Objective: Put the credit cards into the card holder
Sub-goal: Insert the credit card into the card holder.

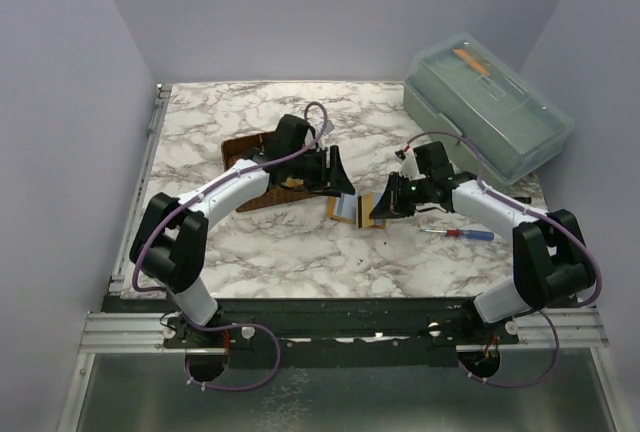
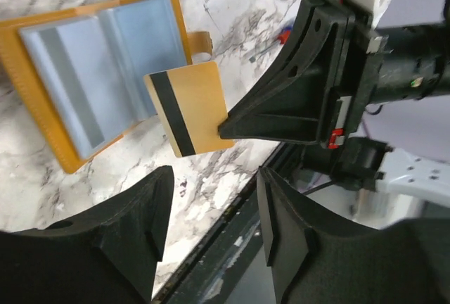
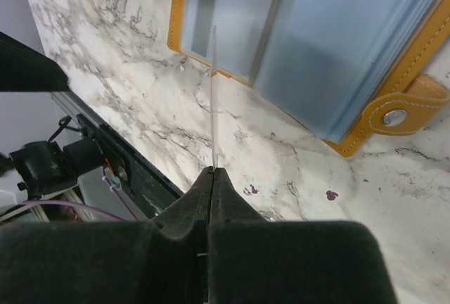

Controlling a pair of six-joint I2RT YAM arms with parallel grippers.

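your right gripper point(image 3: 213, 172) is pinching a yellowish card point(image 2: 188, 107) by one long edge, its fingers closed flat on the plastic. in the right wrist view the card is showing only as a thin edge running out from the fingertips. in the left wrist view the card is turning its black magnetic stripe toward the camera. it is hanging just beside the right edge of the card holder point(image 2: 98, 65), and you cannot tell whether its free edge is touching the leather.

the card holder is lying open and flat on the marble table point(image 1: 300, 252), near the middle, between your two grippers. its pale blue plastic sleeves are facing up inside the orange-tan stitched cover, and its snap tab point(image 3: 411, 103) is sticking out to one side onto the marble.

your left gripper point(image 2: 211, 209) is hovering just to the left of the holder with its fingers spread apart and nothing between them.

a woven basket point(image 1: 245, 157) is sitting left of centre under the left arm, close beside the holder; what is lying in it is too hidden to tell. a clear lidded box point(image 1: 490, 117) is resting at the far right corner, and a screwdriver point(image 1: 462, 234) is lying on the marble near the right arm.
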